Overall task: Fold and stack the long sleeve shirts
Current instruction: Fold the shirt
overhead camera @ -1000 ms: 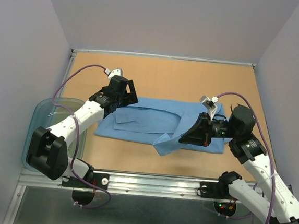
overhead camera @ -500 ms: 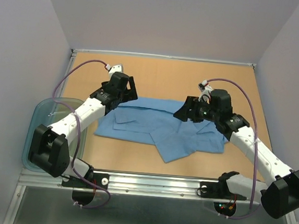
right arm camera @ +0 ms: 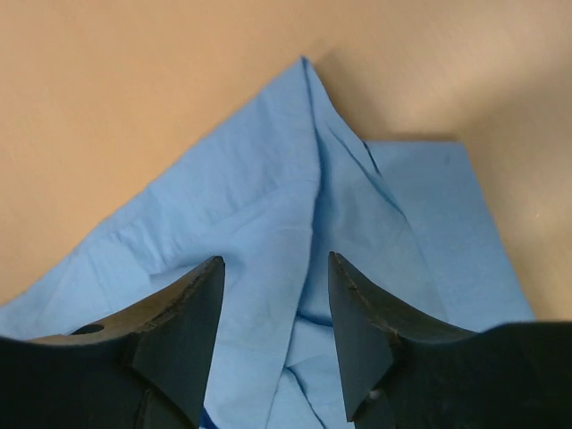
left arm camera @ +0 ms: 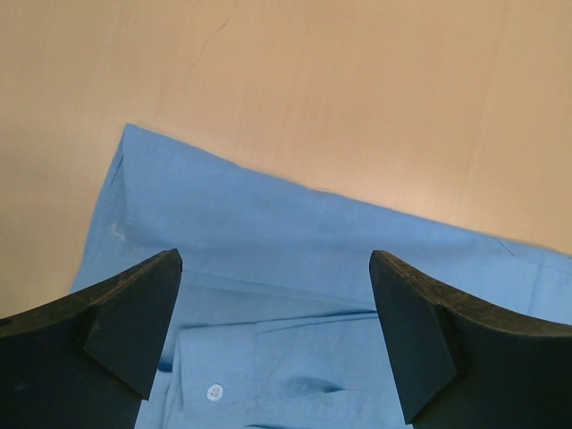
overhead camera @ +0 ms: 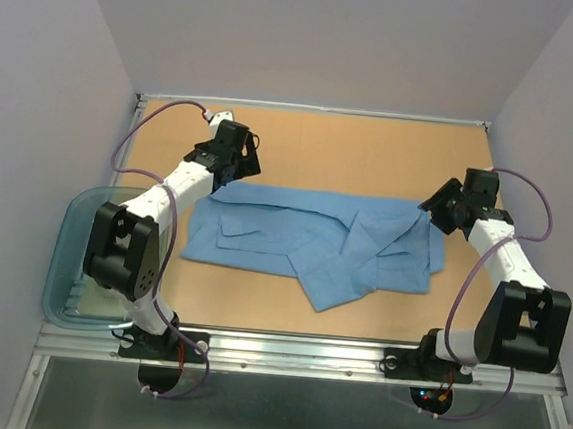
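One long sleeve shirt (overhead camera: 294,237), light blue and buttoned, lies flat across the middle of the table with a folded flap pointing to the near edge. My left gripper (overhead camera: 222,176) hovers over its far left corner. In the left wrist view that gripper (left arm camera: 275,259) stands wide open above the cloth (left arm camera: 268,214), with nothing between its fingers. My right gripper (overhead camera: 430,209) is at the shirt's far right corner. In the right wrist view its jaws (right arm camera: 275,261) stand apart over rumpled cloth (right arm camera: 250,197) that rises to a point.
A clear bluish plastic tub (overhead camera: 70,256) sits at the table's left edge, beside the left arm's base. Bare brown tabletop (overhead camera: 352,150) stretches behind the shirt up to the back wall. A metal rail (overhead camera: 295,351) runs along the near edge.
My right gripper opened, let go of the cloth at the shirt's middle and swung out to the far right corner. The left gripper, still open, shifted slightly toward the back.
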